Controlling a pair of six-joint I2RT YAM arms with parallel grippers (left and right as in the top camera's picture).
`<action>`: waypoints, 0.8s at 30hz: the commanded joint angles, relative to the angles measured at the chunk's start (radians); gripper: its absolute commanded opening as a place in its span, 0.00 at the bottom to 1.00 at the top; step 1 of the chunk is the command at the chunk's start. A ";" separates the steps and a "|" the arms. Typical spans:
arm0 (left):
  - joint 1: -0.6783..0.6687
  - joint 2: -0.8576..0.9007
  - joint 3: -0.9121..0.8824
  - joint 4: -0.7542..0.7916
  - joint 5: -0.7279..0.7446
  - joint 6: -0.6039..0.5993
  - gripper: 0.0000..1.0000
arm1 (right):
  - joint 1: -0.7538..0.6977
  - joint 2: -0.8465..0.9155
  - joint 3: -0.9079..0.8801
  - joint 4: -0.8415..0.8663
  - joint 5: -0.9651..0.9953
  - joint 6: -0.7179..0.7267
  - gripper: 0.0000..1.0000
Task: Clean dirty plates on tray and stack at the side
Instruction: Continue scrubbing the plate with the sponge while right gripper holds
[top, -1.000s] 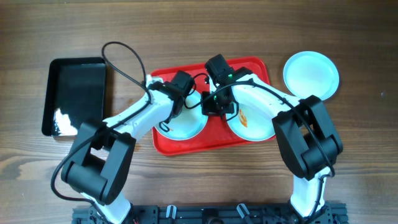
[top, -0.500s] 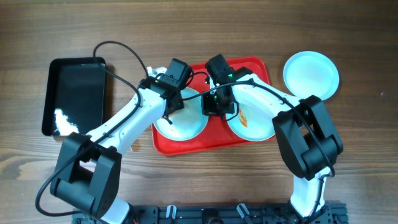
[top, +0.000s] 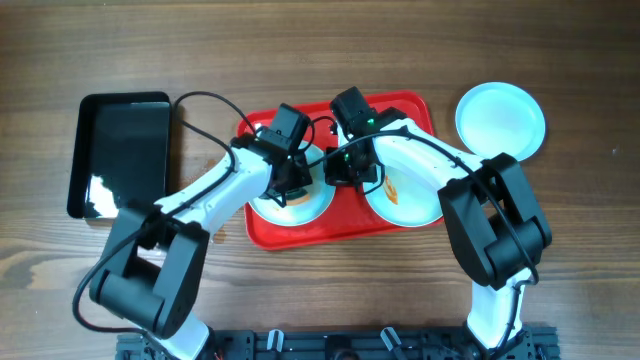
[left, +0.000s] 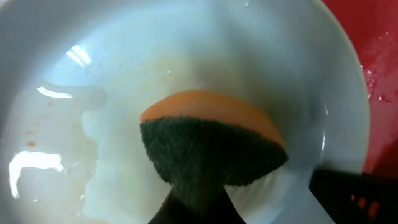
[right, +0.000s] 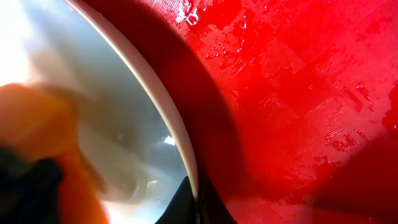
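Tray (top: 330, 230) long axis left-right; left hand (top: 289, 183) grips sponge (left: 211, 152), right hand (right: 195, 202) pinches plate (left: 186, 37) rim.

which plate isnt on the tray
The plate lying on the wooden table past the red tray's upper right corner; the other two sit inside the tray.

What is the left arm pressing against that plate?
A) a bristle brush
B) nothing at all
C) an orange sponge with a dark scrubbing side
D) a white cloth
C: the left wrist view shows an orange sponge, dark green side toward the camera, held by the left gripper against the wet plate.
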 joint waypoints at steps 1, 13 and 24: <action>-0.004 0.035 -0.041 0.050 -0.010 -0.010 0.04 | -0.008 0.033 -0.023 -0.009 0.062 0.006 0.04; 0.005 0.048 -0.151 0.029 -0.408 -0.010 0.04 | -0.008 0.033 -0.023 -0.010 0.062 0.006 0.04; 0.005 0.048 -0.156 0.025 -0.539 -0.010 0.04 | -0.008 0.033 -0.023 -0.014 0.062 0.005 0.04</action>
